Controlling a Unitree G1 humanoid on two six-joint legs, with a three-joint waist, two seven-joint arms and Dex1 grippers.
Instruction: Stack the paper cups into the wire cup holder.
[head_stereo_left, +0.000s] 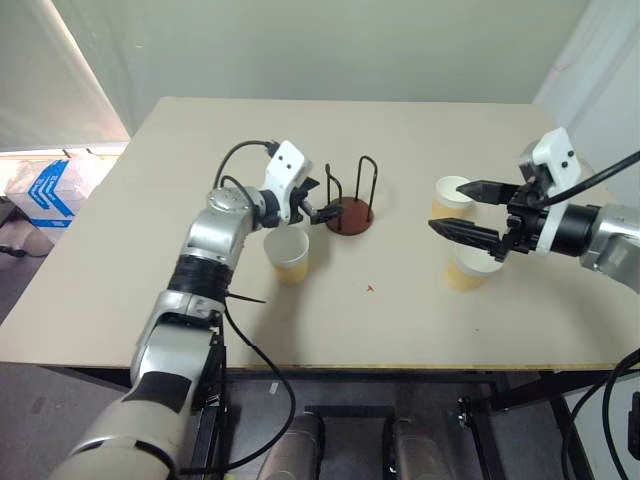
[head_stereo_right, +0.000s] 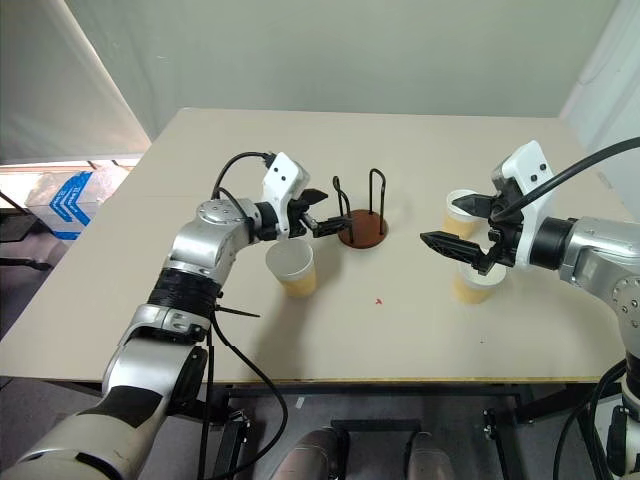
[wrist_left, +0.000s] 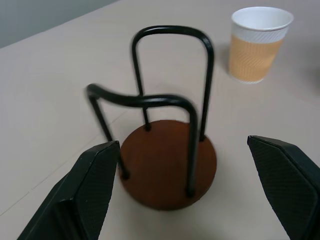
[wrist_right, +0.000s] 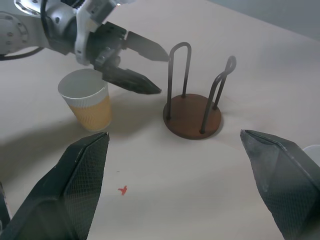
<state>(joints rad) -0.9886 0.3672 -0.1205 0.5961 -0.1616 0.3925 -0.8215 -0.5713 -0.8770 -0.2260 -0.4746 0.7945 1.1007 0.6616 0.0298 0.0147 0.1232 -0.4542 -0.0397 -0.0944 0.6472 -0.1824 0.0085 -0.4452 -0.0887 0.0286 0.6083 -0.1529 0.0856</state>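
On the pale counter (head_stereo_left: 420, 320), the wire cup holder (head_stereo_left: 351, 213) stands upright near the middle, its reddish-brown round base flat on the surface and its two black wire loops rising from it, with nothing inside. The left gripper (head_stereo_left: 322, 200) sits just at the holder's 9 o'clock, its fingers (wrist_left: 95, 175) spread apart and empty, one tip on each side of the holder's base as seen from the left wrist. One paper cup (head_stereo_left: 287, 254) stands upright at the holder's 8 o'clock, just below the left gripper and apart from it. Two more paper cups stand well off at the holder's 3 o'clock: the far cup (head_stereo_left: 452, 196) at about 3, and the near cup (head_stereo_left: 468, 268) at roughly 4 o'clock. The right gripper (head_stereo_left: 465, 211) hovers over those two cups, its fingers (wrist_right: 75, 180) wide apart and gripping nothing, pointing toward the holder. A small red mark (head_stereo_left: 370, 288) lies on the counter at the holder's 6 o'clock.
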